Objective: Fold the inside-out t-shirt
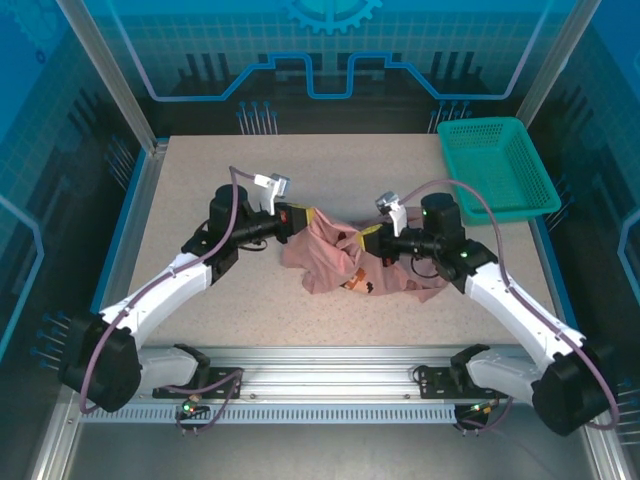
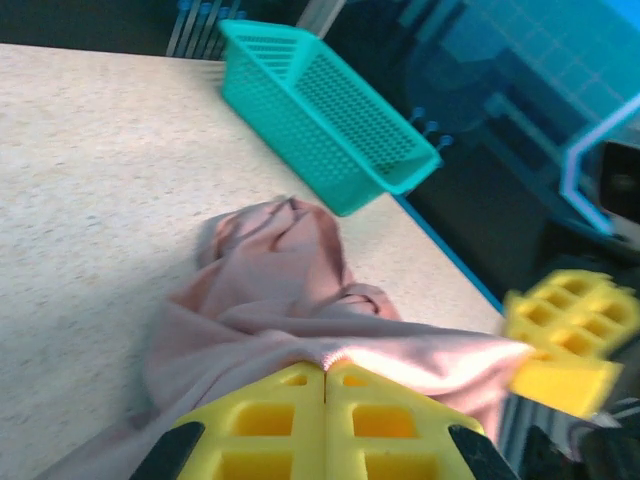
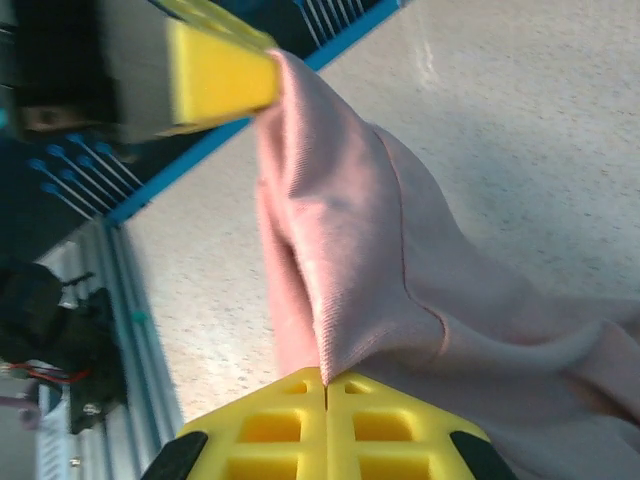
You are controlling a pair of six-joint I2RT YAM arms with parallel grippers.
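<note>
Salmon-pink cloth, the t-shirt (image 1: pixel 345 262), bunched in a crumpled heap on the speckled table (image 1: pixel 200 190), left of the teal basket (image 1: pixel 497 170) and closer to the arm bases than it, well apart from it. Long axis running across the table, left to right, with the end toward the basket sloping slightly toward the arm bases. Top hem lifted and stretched along that same line, rest of the cloth sagging in folds onto the table. Small orange-and-yellow print (image 1: pixel 360 285) face up on the heap's edge farthest from the basket's back rim.

Bare tabletop between heap and basket. Mesh-walled, upright, sitting at the table's far right corner. Nearer than the basket, the right arm's wrist lying over the heap's closest end and hiding part of it; the left arm reaching in at the end farthest from the basket.

Left gripper (image 1: pixel 300 218) at the far end from the basket: yellow fingers (image 2: pixel 290 420) pressed flat together in the left wrist view, clamping a fold of the hem at their tips. Right gripper (image 1: pixel 372 240) at the end toward the basket, likewise clenched, its fingers (image 3: pixel 285 425) meeting with a ridge of pink cloth pinched in the seam between them. Both grippers raised off the table, facing each other with the taut hem spanning between them.
</note>
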